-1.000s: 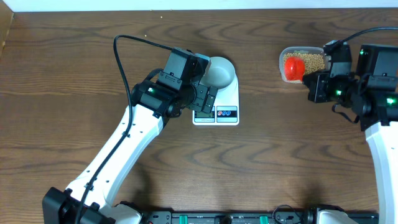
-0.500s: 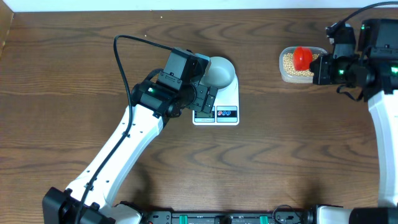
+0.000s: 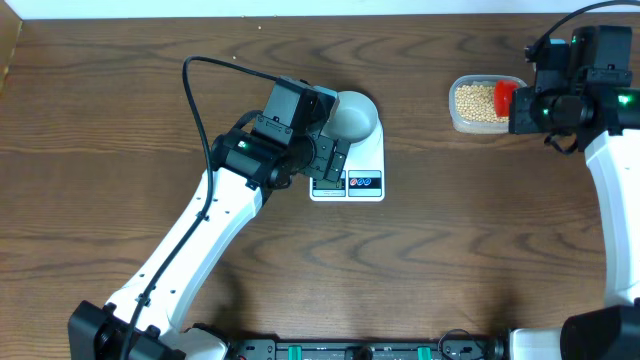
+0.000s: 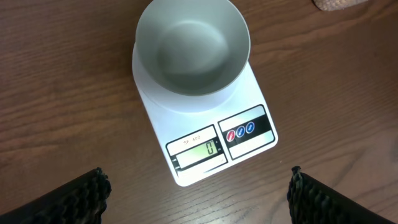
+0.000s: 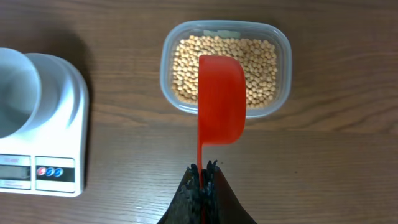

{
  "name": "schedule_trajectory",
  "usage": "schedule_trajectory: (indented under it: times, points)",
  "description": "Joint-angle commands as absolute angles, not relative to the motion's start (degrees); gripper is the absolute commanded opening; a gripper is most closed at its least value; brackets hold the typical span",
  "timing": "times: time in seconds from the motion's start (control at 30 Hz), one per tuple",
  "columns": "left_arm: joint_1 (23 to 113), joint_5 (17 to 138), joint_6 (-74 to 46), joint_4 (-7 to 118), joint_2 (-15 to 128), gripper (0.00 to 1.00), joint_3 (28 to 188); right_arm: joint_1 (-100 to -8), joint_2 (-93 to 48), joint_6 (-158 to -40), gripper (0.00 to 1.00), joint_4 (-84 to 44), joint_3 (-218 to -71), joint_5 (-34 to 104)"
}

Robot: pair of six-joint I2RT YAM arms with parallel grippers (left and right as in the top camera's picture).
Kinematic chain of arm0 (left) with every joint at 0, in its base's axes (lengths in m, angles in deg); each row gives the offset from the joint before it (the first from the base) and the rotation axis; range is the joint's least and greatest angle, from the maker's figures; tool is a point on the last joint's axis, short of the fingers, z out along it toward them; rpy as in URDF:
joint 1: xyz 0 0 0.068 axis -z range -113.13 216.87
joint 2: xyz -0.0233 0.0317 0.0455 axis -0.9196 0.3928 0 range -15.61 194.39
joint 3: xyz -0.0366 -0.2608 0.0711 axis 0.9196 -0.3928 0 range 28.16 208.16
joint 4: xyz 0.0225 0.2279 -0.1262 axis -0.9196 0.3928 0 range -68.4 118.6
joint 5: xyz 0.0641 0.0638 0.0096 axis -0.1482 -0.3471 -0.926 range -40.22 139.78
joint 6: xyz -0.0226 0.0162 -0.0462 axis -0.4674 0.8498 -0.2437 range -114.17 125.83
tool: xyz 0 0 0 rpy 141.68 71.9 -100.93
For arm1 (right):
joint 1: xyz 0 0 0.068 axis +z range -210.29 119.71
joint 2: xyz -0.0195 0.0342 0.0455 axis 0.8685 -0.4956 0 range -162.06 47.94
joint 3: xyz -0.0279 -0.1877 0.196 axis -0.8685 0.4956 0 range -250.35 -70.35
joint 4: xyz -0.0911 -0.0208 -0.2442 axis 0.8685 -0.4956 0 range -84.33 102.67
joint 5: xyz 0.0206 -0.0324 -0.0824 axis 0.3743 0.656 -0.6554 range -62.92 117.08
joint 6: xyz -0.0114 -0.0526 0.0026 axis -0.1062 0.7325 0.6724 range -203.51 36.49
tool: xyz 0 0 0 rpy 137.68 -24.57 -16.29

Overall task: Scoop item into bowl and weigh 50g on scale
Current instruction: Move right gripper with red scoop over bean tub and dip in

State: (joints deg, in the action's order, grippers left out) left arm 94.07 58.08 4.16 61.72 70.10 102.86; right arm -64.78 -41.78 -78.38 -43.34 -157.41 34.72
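Note:
The pale bowl (image 3: pixel 355 117) stands empty on the white scale (image 3: pixel 365 160); both also show in the left wrist view, bowl (image 4: pixel 193 46) on scale (image 4: pixel 205 134), display reading 0. My left gripper (image 4: pixel 198 193) is open and empty, hovering above the scale's left side. Tan beans (image 3: pixel 474 101) fill a clear tub (image 3: pixel 457 118) at the back right, also seen in the right wrist view as beans (image 5: pixel 261 62) in the tub (image 5: pixel 168 93). My right gripper (image 5: pixel 202 171) is shut on the handle of a red scoop (image 5: pixel 221 99), held turned on edge over the tub's near rim.
The left arm (image 3: pixel 200 240) crosses the table's left half diagonally. The right arm (image 3: pixel 610 200) stands along the right edge. The scale's right part (image 5: pixel 43 124) shows at the left of the right wrist view. Bare wood lies between scale and tub.
My right gripper has moved back and to the right with the scoop, and the scoop has turned from cup-up to on edge at the tub's right side. The left arm has not moved.

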Motion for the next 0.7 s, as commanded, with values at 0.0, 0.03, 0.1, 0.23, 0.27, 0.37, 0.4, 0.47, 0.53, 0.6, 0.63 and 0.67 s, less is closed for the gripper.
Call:
schedule_trajectory:
  times: [0.0,0.03,0.1,0.23,0.27,0.37,0.4,0.47,0.53,0.6,0.63,0.67]
  points:
    - [93.94,58.14,4.05,61.89,69.35,0.93,102.86,-65.94,-43.48,-76.55,0.01,-42.81,-158.79,31.75]
    - [93.94,58.14,4.03,61.89,69.35,0.94,102.86,-66.16,-43.9,-76.26,0.01,-42.51,-158.79,31.42]
    - [93.94,58.14,4.03,61.89,69.35,0.93,102.86,-66.59,-44.77,-75.45,0.01,-41.77,-158.79,31.18]
    - [93.94,58.14,4.03,61.89,69.35,0.94,102.86,-66.64,-46.32,-72.52,0.01,-40.72,-158.77,30.42]
    - [93.94,58.14,4.03,61.89,69.35,0.94,102.86,-66.64,-46.85,-72.15,0.01,-40.3,-158.77,30.39]
    - [93.94,58.14,4.05,61.89,69.35,0.94,102.86,-66.64,-49.34,-72.13,0.01,-38.31,-158.77,30.44]
    - [93.94,58.14,4.05,61.89,69.35,0.93,102.86,-66.64,-49.86,-72.35,0.01,-37.88,-158.77,30.44]
    - [93.94,58.14,4.03,61.89,69.35,0.93,102.86,-66.64,-52.11,-73.25,0.01,-36.5,-158.77,30.46]
    - [93.94,58.14,4.03,61.89,69.35,0.93,102.86,-66.64,-53.45,-73.86,0.01,-35.91,-158.77,30.46]
    - [93.94,58.17,4.05,61.89,69.35,0.94,102.86,-66.68,-54.43,-74.36,0.01,-35.36,-158.77,30.68]
    - [93.94,58.14,4.05,61.89,69.35,0.94,102.86,-66.7,-54.72,-74.84,0.01,-35.08,-158.77,30.66]
    - [93.94,58.14,4.05,61.89,69.35,0.94,102.86,-66.77,-55.09,-75.02,0.01,-34.77,-158.77,30.66]
